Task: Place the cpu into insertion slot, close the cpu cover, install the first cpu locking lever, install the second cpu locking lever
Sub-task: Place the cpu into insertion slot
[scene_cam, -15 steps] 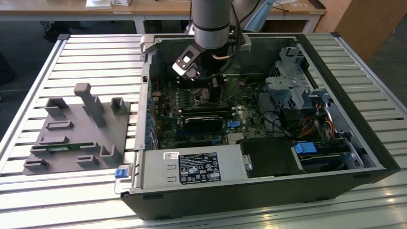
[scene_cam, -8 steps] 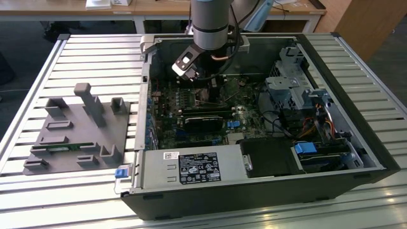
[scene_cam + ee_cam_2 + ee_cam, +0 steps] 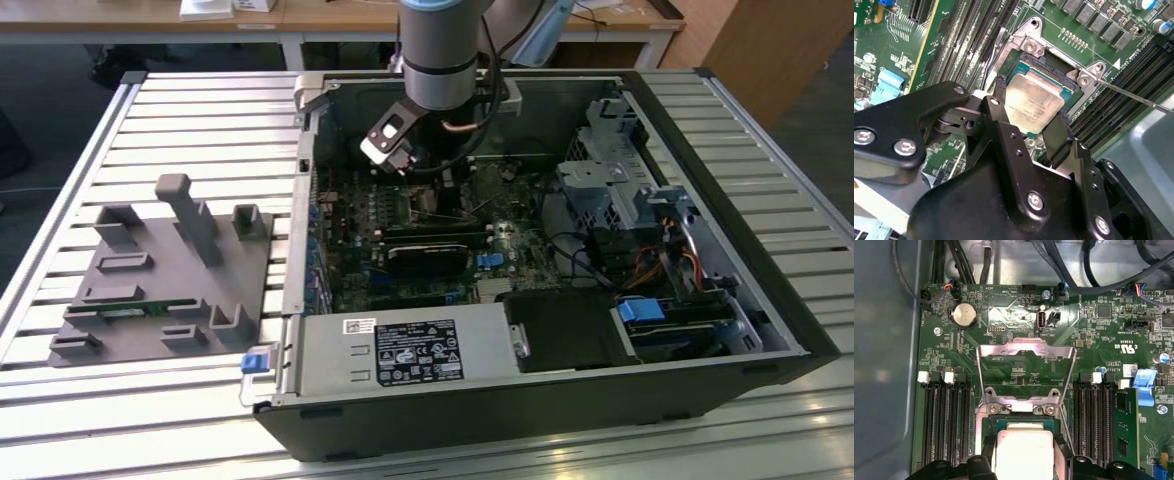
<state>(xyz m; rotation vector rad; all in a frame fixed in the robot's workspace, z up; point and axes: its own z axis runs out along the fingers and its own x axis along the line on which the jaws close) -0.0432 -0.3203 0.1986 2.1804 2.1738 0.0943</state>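
At the insertion slot [image 3: 1051, 70], my gripper [image 3: 1031, 110] is closed part-way, fingers [image 3: 1056, 137] bearing on two opposite edges of the cpu [image 3: 1031, 100]; the chip sits low over the slot; whether it is seated I cannot tell; the cpu cover [image 3: 1026, 352] stands hinged open beyond. Judgement: light, rigid, smooth-topped, delicate underneath; grip at the edges only, held level.

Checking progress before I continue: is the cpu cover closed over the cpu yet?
No, in the first wrist view the cpu cover is swung open, clear of the cpu.
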